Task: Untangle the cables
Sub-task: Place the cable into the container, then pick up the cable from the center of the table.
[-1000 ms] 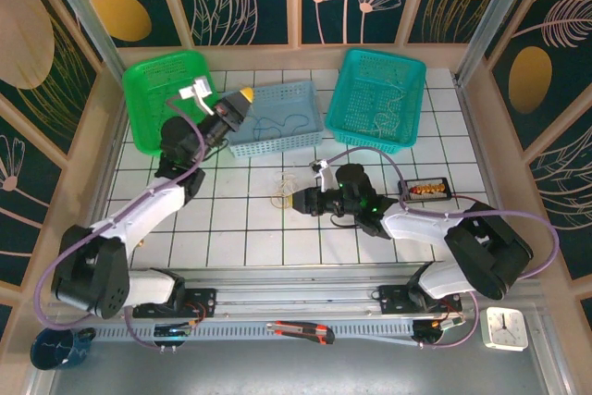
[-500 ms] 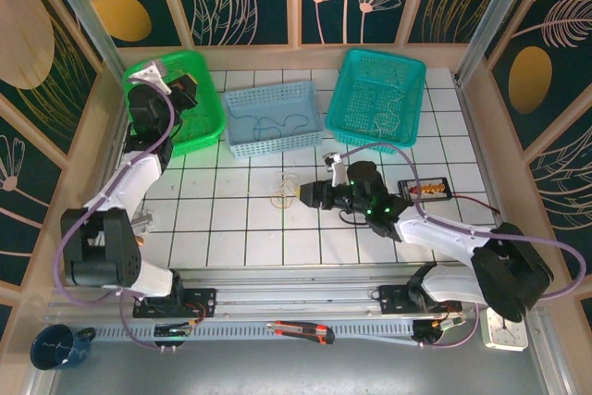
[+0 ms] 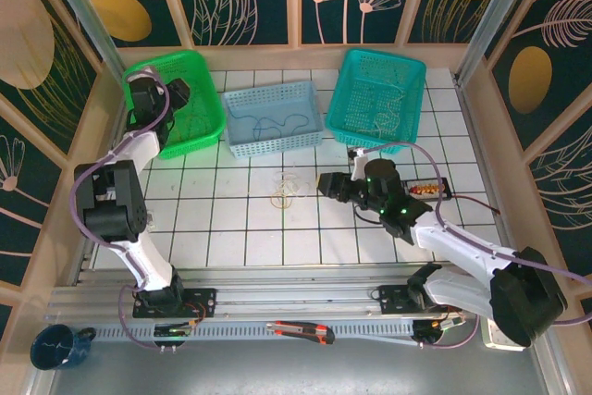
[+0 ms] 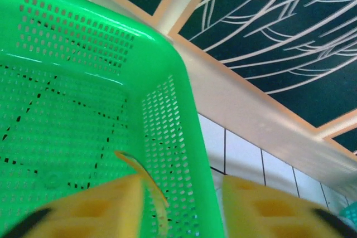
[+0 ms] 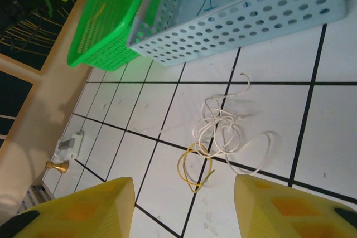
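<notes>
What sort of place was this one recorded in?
Most likely a purpose-built robot test cell, not a home: a white gridded table boxed in by leaf-print wall panels, two arms bolted to a metal rail, and a green basket, blue basket and teal basket.

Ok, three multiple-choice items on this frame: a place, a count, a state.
1. Where does the tangle of thin white and yellow wires lie? A in a basket B on the white tiled table C in a claw
2. How many perforated plastic baskets stand there? A two B four C three
3. The right claw is: A open B shut on the wires C shut on a basket rim
Key: B, wires on bare tiles; C, green, pale blue, teal; A, yellow fingers wide apart, nothing between.
</notes>
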{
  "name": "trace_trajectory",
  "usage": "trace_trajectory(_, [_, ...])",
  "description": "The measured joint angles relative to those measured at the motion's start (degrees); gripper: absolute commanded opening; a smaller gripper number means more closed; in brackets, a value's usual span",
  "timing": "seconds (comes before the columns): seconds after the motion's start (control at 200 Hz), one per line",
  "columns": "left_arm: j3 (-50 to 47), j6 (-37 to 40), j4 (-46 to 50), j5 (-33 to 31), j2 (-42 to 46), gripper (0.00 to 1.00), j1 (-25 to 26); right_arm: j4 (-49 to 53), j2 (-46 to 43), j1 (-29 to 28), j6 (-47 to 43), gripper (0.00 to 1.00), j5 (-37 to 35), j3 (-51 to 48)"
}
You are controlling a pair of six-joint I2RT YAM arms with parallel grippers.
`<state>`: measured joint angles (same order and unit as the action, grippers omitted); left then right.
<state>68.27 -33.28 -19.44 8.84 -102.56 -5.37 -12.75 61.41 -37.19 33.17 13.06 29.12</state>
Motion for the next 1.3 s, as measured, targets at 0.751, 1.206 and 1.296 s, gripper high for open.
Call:
trace_trajectory(0.751, [-8.44, -3.04, -5.64, 8.35, 13.49, 0.99, 1.97, 0.09, 5.27, -1.92, 0.0, 0.5, -0.02, -1.2])
trace_trajectory(1.206, [-33.24, -10.64, -12.68, 8.28, 31.32, 0.99, 20.22, -2.43, 14.73, -7.41, 0.42, 0.49, -1.97, 0.46])
trace_trajectory(1.296, [-39.3, -12.9, -14.58, 6.97, 32.72, 0.99, 23.54, -3.37, 17.09, -8.7, 0.59, 0.48, -2.21, 0.72])
